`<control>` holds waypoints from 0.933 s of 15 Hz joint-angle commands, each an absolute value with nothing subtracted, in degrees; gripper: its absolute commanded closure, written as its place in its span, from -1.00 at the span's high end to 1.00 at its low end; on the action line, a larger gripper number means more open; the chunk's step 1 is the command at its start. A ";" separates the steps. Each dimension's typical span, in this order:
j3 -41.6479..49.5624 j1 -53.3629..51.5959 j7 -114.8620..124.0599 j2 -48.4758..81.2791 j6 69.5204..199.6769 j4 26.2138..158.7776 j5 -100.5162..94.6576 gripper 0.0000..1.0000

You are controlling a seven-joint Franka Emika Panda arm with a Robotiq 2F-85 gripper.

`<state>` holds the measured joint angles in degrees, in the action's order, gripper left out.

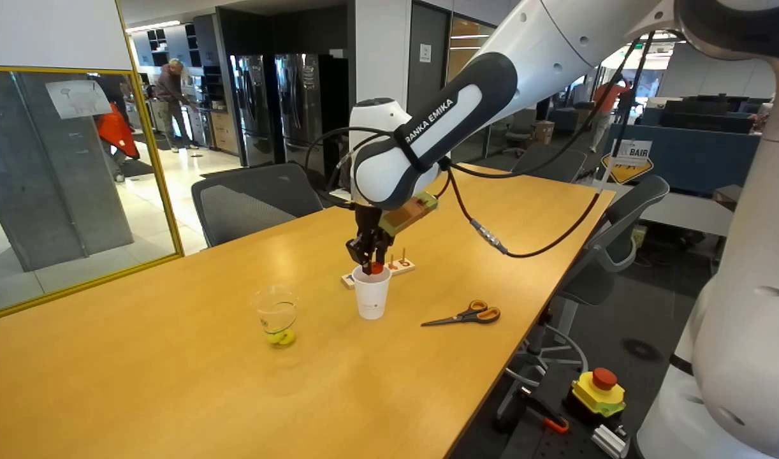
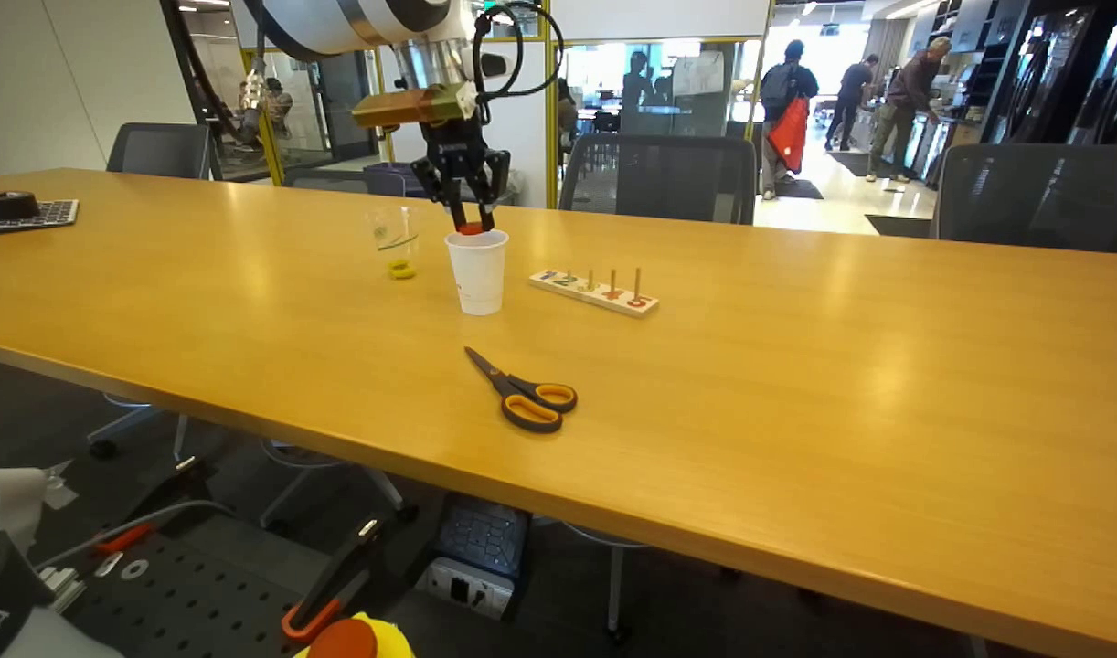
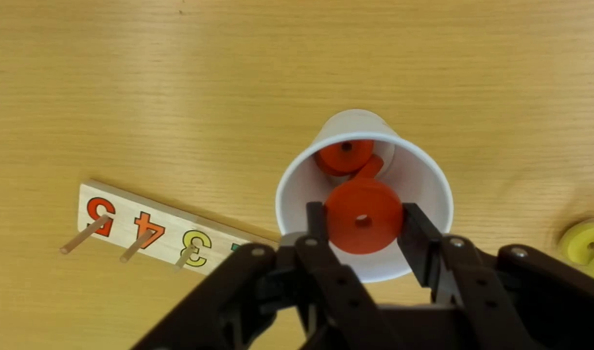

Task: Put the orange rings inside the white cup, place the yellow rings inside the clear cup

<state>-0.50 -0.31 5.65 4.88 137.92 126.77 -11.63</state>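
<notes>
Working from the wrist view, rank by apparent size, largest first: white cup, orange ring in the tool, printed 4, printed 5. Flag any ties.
1. White cup
2. Orange ring in the tool
3. Printed 4 and printed 5, too alike to rank

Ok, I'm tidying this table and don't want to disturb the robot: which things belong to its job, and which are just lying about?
Part of the job:
gripper, holding an orange ring at the mouth of the white cup
other orange rings, inside that cup
yellow rings, inside the clear cup

Just lying about:
scissors
numbered peg board
keyboard
</notes>
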 commanded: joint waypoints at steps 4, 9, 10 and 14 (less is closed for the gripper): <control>0.09 0.14 2.94 6.92 138.06 124.17 -8.89 0.62; -0.03 -0.40 3.09 -1.32 135.49 128.81 -10.96 1.00; -0.09 -0.41 2.81 -4.11 134.48 130.42 -11.34 1.00; -0.73 -0.43 0.82 -16.96 127.10 137.07 -10.08 1.00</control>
<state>-0.44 -0.13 2.91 -5.64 131.67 130.63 -10.97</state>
